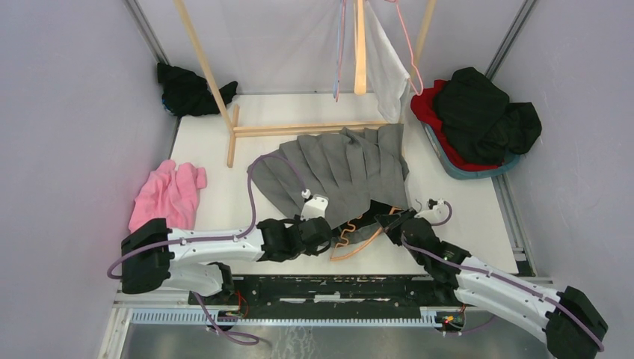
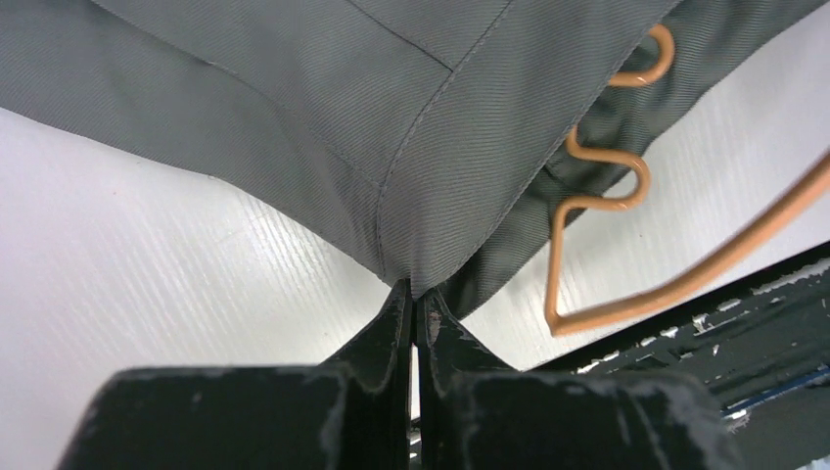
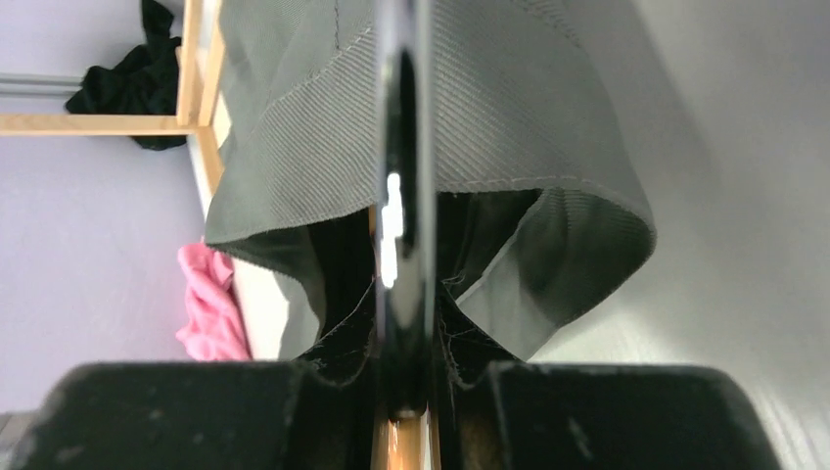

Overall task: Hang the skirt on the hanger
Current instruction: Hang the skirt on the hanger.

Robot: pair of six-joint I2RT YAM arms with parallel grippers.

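The grey pleated skirt [image 1: 344,168] lies spread on the white table. An orange wire hanger [image 1: 357,243] lies at its near hem, partly under the cloth. My left gripper [image 1: 323,228] is shut on the skirt's near edge; the left wrist view shows the seamed cloth [image 2: 391,117] pinched between the jaws [image 2: 415,294], with the hanger's wavy bar [image 2: 597,201] to the right. My right gripper [image 1: 394,218] is shut [image 3: 403,294] on the hanger's neck, at its glossy metal hook. Orange wire [image 3: 403,446] shows below it, and skirt cloth [image 3: 509,108] drapes around it.
A wooden rack [image 1: 299,129] stands behind the skirt, with a white garment [image 1: 389,67] and a pink hanger [image 1: 407,45] hanging from it. A pink cloth [image 1: 168,193] lies at left and black cloth [image 1: 191,90] at back left. A blue basket [image 1: 456,168] of red and black clothes sits at right.
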